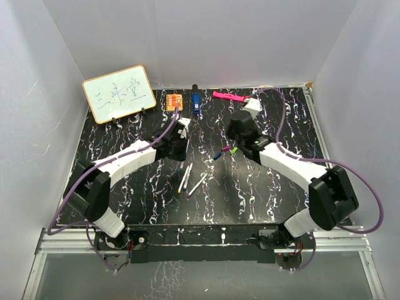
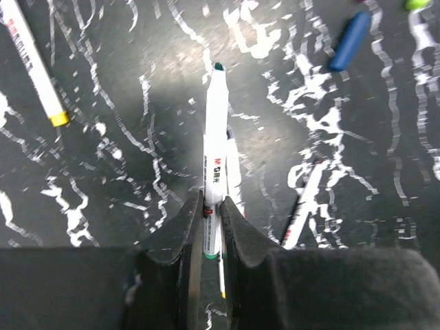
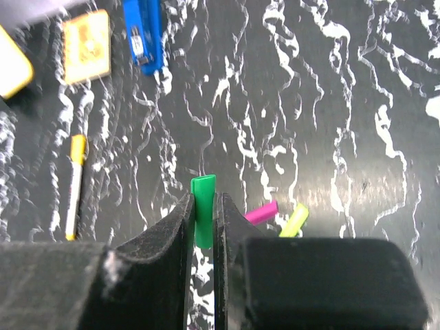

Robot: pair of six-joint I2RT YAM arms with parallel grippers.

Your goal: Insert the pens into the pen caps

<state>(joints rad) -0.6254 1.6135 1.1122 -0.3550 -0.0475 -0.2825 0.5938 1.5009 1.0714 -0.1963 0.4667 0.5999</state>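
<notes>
Since the left pincer (image 2: pixel 212 205) was clamped low on the green-tipped pen (image 2: pixel 216 130), close to its tail, the long free barrel could have swung off line at a slight sideways push. The nib might then have struck the cap's rim instead of its mouth. The right pincer (image 3: pixel 203 206) was closed on the green cap (image 3: pixel 203 190), with only a short stub showing past the fingers. So smooth a tube might, in my judgement, have slid back or tipped under pressure. Whether its open end faced the pen could not be told. Pen and cap were both held above the tabletop (image 1: pixel 250 194) and apart from each other, so a dropped piece could have rolled away.

The pen barrel was slim, round and glossy white, printed with lettering and tapering to a dark green nib. The held cap was a short, shiny plastic cylinder. The fingers were matte black wedges. The black tabletop was veined in white like marble. On it lay a blue cap (image 2: pixel 349 41), a magenta cap (image 3: pixel 261 212), a yellow cap (image 3: pixel 294 220) and a yellow-ended pen (image 2: pixel 34 65), all of them round.
</notes>
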